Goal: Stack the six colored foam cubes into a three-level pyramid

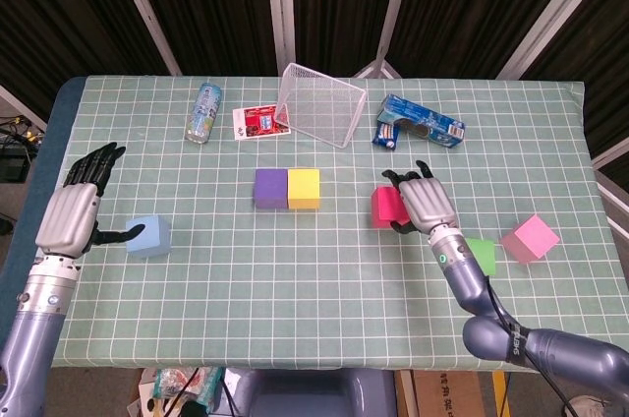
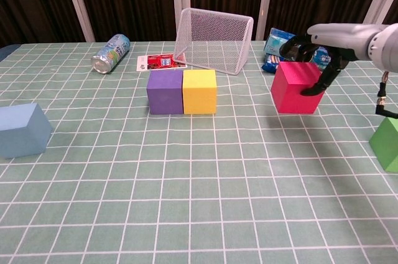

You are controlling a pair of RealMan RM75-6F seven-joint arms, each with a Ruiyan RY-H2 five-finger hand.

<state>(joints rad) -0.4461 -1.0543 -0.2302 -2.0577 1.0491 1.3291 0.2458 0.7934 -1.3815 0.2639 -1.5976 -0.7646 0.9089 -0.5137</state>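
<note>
My right hand (image 1: pixel 421 199) (image 2: pixel 323 43) grips the magenta cube (image 1: pixel 387 205) (image 2: pixel 295 87) and holds it lifted off the cloth, to the right of the yellow cube (image 1: pixel 304 188) (image 2: pixel 199 91). The yellow cube stands flush against the purple cube (image 1: pixel 269 188) (image 2: pixel 165 92) at the table's middle. A green cube (image 1: pixel 481 256) (image 2: pixel 388 143) and a pink cube (image 1: pixel 529 237) lie at the right. My left hand (image 1: pixel 73 212) is spread, its thumb in the air above the light blue cube (image 1: pixel 149 236) (image 2: pixel 23 129) at the left.
A wire mesh basket (image 1: pixel 320 104) (image 2: pixel 214 40) lies tipped at the back centre. Beside it are a red card (image 1: pixel 260 122), a fallen can (image 1: pixel 204 112) (image 2: pixel 111 53) and a blue cookie pack (image 1: pixel 419 123) (image 2: pixel 305 48).
</note>
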